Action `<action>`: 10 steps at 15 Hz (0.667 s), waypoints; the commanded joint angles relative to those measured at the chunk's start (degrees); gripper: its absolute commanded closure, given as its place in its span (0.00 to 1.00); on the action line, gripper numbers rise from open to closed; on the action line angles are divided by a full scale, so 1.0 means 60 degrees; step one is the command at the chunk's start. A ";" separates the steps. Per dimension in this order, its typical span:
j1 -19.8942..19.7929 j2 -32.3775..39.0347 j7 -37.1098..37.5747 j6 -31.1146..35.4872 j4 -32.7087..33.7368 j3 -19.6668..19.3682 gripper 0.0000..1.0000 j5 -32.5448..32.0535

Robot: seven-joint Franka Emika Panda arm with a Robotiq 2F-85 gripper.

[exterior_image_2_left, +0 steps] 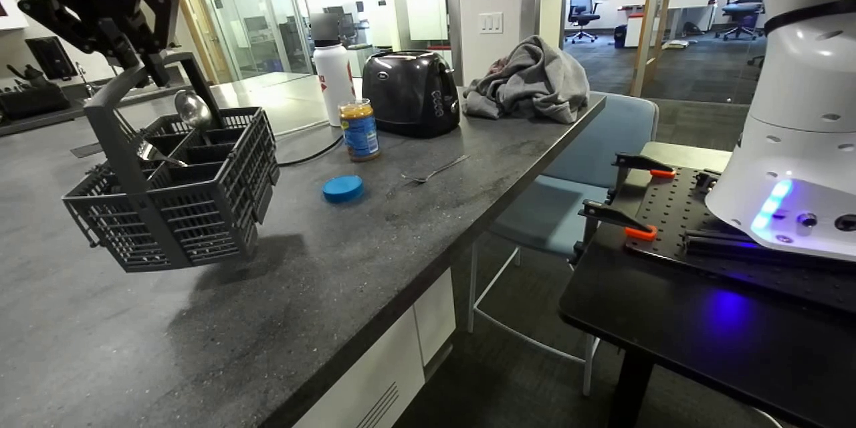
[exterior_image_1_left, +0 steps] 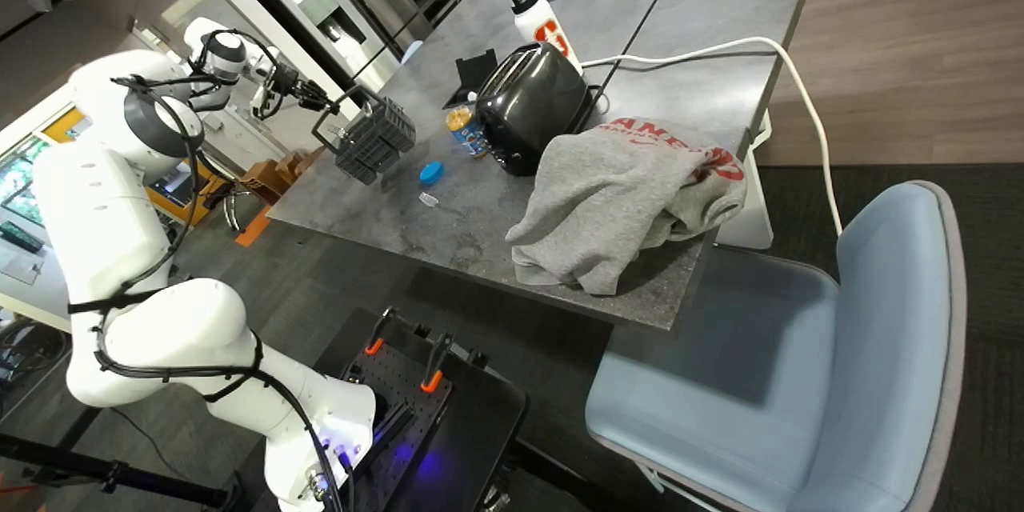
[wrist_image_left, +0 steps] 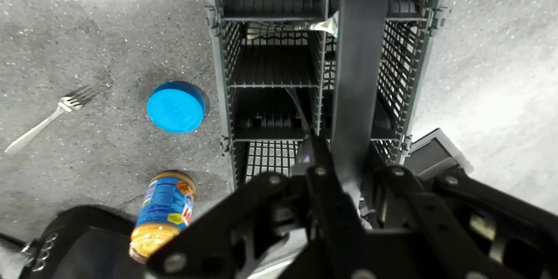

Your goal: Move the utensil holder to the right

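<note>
In an exterior view, leftmost, the utensil holder (exterior_image_2_left: 160,227) hangs above the desk (exterior_image_2_left: 361,247), a little tilted; the claw (exterior_image_2_left: 142,68), between eleven and twelve o'clock from its body, pinches the handle (exterior_image_2_left: 120,140). The holder looks like stiff plastic mesh, probably light and hard to break. Its smooth bar may pivot or slide in the grip, so mid-bar is the place to hold. A loose spoon (exterior_image_2_left: 192,109) and other cutlery inside could shift and set it swinging.

Rightward, taking the holder as the dial's centre, a tall white bottle (exterior_image_2_left: 334,83) stands at two o'clock and would likely topple if bumped. A blue lid (exterior_image_2_left: 343,188) lies at three, low but poor to set down on. Between two and three come a jar (exterior_image_2_left: 361,130), seemingly lidless, and a black toaster (exterior_image_2_left: 409,93) farther out. A fork (wrist_image_left: 41,124), clearest in the wrist view, lies at three; farthest, between two and three, a grey sweatshirt (exterior_image_2_left: 531,83) is heaped. If "right" means toward three, jar and toaster look like the main obstacles.
</note>
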 commanded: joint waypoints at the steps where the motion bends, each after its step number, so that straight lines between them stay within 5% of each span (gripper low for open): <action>1: 0.0180 -0.0167 0.0648 -0.0527 0.0206 -0.0264 0.95 -0.0227; 10: -0.0756 0.0073 -0.0690 0.0304 0.0327 -0.0040 0.95 0.0169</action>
